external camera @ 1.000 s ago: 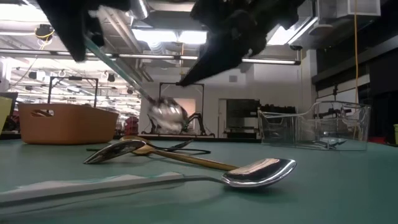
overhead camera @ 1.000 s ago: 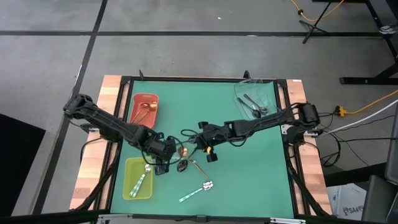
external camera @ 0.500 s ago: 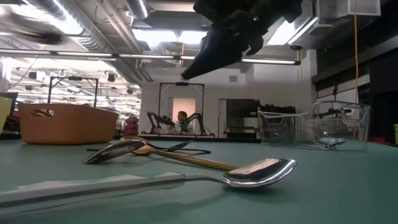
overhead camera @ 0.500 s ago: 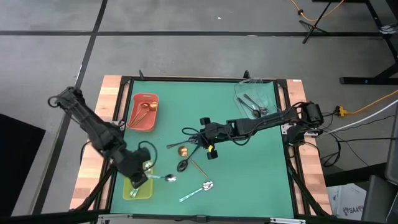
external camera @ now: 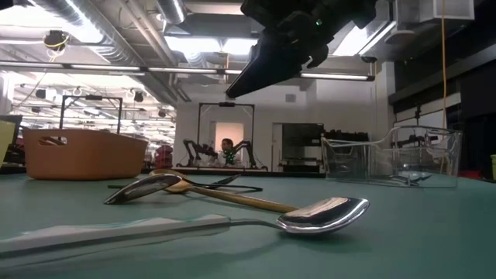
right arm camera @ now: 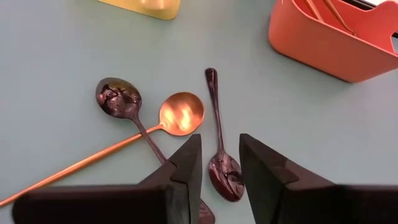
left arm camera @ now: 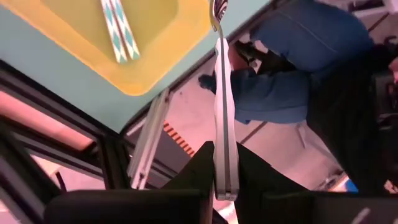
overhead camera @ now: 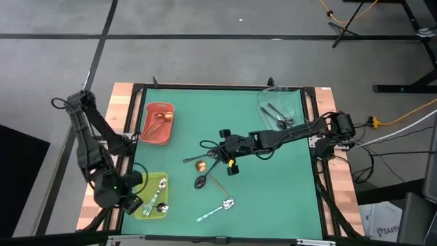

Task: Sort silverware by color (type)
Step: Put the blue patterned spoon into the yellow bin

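Observation:
My left gripper [overhead camera: 141, 203] is at the table's near left corner, shut on a mint-handled spoon [left arm camera: 222, 93]. The spoon's bowl [overhead camera: 162, 207] hangs over the yellow-green tray [overhead camera: 145, 184], where another mint-handled spoon [overhead camera: 158, 190] lies. My right gripper [right arm camera: 219, 163] hovers open above the table's middle, over a dark spoon [right arm camera: 219, 134]. Beside that lie a copper spoon [right arm camera: 181, 114] and another dark spoon [right arm camera: 117, 97]. A further mint-handled spoon [overhead camera: 217, 210] lies flat nearer the near edge. My left gripper pinches the spoon's pale handle near its free end [left arm camera: 226, 177] between the two fingers. The handle runs straight out ahead of the fingers, in line with them. The fingers slant down from the near left corner. The spoon is lifted clear above the tray.
A red tray [overhead camera: 148, 125] with copper spoons stands at the far left. A clear tray [overhead camera: 292, 102] with dark spoons stands at the far right. Dark cables [overhead camera: 208, 147] loop above the green mat from my right gripper. The black frame rail [left arm camera: 106, 149] borders the table.
My left gripper has carried the mint-handled spoon from the table's middle toward the near left corner, rising and rolling as it went. The spoon now hangs over the yellow-green tray. My right gripper has stayed where it was.

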Robot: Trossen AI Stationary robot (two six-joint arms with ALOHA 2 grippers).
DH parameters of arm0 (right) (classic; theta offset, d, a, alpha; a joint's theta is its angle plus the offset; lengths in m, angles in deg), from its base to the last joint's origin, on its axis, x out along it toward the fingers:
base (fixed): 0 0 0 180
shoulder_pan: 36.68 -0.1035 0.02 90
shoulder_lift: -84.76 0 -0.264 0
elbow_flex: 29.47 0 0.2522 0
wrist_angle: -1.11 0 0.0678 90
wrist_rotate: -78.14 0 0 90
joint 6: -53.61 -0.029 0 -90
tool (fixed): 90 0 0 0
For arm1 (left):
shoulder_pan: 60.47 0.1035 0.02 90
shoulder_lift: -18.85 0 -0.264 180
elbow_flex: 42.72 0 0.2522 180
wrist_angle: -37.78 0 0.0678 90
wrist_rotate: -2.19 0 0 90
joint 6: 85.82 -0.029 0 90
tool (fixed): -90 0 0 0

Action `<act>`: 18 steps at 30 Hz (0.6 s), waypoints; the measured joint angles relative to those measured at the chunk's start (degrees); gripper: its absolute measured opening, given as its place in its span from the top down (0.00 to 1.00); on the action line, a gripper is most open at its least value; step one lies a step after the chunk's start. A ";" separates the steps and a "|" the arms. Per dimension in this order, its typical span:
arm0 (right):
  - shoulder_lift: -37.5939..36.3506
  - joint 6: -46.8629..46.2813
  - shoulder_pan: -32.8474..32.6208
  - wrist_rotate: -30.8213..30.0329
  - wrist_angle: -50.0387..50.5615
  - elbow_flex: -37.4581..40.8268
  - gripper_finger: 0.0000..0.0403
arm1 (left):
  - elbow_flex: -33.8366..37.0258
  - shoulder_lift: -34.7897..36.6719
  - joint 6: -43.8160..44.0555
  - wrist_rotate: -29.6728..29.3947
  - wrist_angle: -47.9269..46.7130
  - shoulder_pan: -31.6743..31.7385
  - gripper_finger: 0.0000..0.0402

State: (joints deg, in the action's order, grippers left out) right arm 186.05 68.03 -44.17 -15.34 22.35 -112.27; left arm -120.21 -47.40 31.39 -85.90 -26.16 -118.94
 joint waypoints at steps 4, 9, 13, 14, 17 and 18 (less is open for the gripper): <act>0.01 0.00 0.00 0.01 -0.04 0.00 0.76 | 0.00 0.27 3.78 -1.50 -3.74 -1.96 0.94; 0.01 -0.17 0.00 0.00 -0.08 0.00 0.76 | 0.00 0.27 7.43 -1.29 -10.46 -2.83 0.94; 0.01 -0.17 0.00 0.01 -0.09 0.00 0.76 | 0.00 0.27 10.81 -1.58 -15.51 -2.83 0.94; 0.01 -0.17 0.00 0.01 -0.10 0.00 0.76 | 0.00 0.26 11.62 -1.73 -16.51 -2.82 0.94; 0.01 -0.17 0.00 0.01 -0.10 0.00 0.76 | 0.00 -0.58 12.11 -3.83 -18.18 -2.64 0.93; 0.01 -0.17 0.00 0.01 -0.10 0.00 0.76 | 0.00 -1.09 12.08 -4.63 -18.37 -2.44 0.93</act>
State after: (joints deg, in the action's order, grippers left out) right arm 186.06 67.85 -44.17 -15.33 22.25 -112.27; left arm -120.21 -48.49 43.47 -90.53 -44.53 -121.37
